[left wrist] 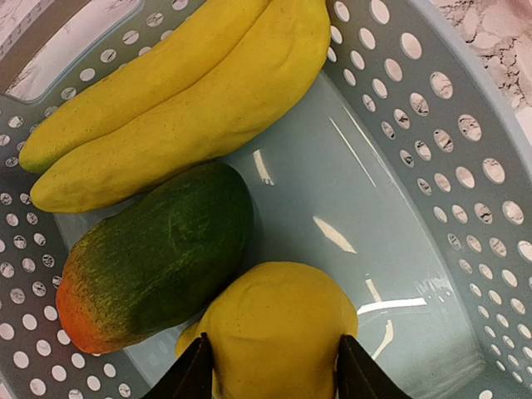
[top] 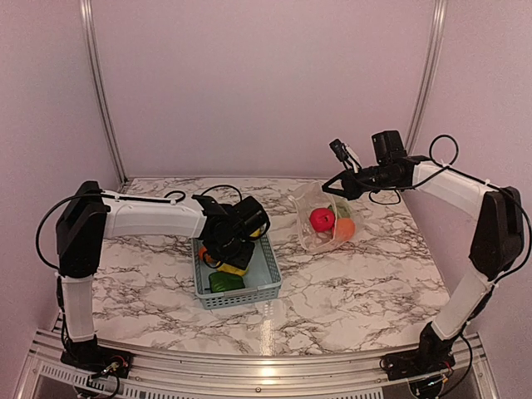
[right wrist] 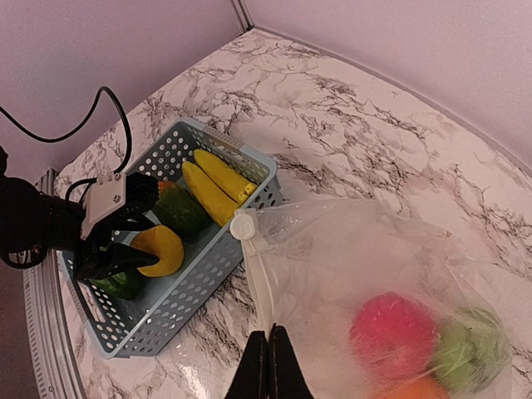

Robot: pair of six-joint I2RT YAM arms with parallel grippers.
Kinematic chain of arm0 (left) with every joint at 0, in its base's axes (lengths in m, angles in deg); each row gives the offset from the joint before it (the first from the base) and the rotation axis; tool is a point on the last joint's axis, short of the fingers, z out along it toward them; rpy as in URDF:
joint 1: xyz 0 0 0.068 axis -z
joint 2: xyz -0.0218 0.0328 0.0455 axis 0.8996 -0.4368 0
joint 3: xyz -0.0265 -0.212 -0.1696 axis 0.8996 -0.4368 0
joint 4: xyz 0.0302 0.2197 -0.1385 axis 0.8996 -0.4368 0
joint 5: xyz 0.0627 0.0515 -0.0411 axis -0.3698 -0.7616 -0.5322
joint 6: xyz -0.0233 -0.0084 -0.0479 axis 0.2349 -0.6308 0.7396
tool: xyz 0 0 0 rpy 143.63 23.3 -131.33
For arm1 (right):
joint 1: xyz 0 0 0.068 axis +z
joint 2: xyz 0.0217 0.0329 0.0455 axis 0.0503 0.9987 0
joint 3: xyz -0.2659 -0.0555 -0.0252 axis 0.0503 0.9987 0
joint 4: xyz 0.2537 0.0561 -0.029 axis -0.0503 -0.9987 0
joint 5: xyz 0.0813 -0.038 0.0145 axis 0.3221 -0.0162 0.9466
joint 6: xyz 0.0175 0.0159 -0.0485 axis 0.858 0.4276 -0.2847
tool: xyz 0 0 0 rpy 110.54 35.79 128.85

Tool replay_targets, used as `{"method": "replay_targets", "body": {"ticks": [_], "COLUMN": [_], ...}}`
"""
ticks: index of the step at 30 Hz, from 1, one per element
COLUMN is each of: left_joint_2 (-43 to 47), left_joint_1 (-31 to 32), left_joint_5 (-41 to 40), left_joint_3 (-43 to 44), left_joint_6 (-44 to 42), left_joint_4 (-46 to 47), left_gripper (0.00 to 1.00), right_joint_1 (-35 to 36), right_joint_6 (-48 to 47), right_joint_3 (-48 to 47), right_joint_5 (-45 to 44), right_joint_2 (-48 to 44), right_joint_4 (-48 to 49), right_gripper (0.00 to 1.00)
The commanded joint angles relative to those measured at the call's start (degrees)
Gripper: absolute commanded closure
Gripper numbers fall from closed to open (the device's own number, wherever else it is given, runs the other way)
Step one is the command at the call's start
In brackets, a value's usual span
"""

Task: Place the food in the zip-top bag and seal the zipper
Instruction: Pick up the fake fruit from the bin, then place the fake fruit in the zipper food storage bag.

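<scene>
My left gripper (left wrist: 274, 374) is down in the blue-grey basket (left wrist: 432, 125), its jaws closed against both sides of a yellow piece (left wrist: 278, 328). Beside it lie a green piece with an orange tip (left wrist: 158, 258) and yellow bananas (left wrist: 191, 91). My right gripper (right wrist: 268, 349) is shut on the zipper (right wrist: 258, 274) of the clear zip-top bag (right wrist: 374, 258) and holds that edge up. A white slider (right wrist: 243, 224) sits at the strip's end. Red (right wrist: 392, 324), green (right wrist: 470, 349) and orange (right wrist: 407, 389) pieces lie inside the bag. From above, the bag (top: 320, 218) is right of the basket (top: 241, 297).
The basket stands at the middle of the marble table (top: 349, 283), with the bag close to its right corner. A dark green piece (top: 224, 283) lies at the basket's near end. Pale walls enclose the back and sides. A metal rail (top: 249, 366) runs along the near edge.
</scene>
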Motion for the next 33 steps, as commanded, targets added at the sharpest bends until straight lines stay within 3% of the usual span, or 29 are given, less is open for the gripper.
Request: {"method": "replay_targets", "body": {"ticks": [1, 5, 14, 21, 25, 33], "left_joint_2": [2.31, 4.69, 12.49, 20.37, 22.95, 19.26], "left_joint_1": [-0.27, -0.29, -0.01, 2.16, 3.97, 7.53], "left_joint_5": [-0.29, -0.39, -0.04, 2.16, 7.93, 16.63], "left_joint_3": [-0.37, -0.88, -1.60, -4.09, -6.25, -5.29], "left_joint_6": [-0.58, -1.03, -1.34, -6.16, -9.20, -13.50], "left_joint_4": [-1.90, -1.89, 1.18, 14.87, 27.13, 43.49], "left_gripper": [0.55, 0.65, 0.65, 0.65, 0.65, 0.65], "right_joint_1": [-0.02, -0.07, 0.04, 1.59, 2.84, 4.33], "right_joint_6": [-0.67, -0.41, -0.62, -1.50, -1.71, -0.88], "right_joint_3": [-0.35, -0.45, -2.64, -7.65, -10.56, -14.78], "right_joint_5": [0.54, 0.60, -0.86, -3.03, -4.03, -4.44], "right_joint_2": [-1.24, -1.07, -1.57, -1.15, -0.45, 1.81], "right_joint_4": [-0.08, -0.08, -1.79, -5.57, -8.08, -12.04], "right_gripper": [1.00, 1.00, 1.00, 1.00, 1.00, 1.00]}}
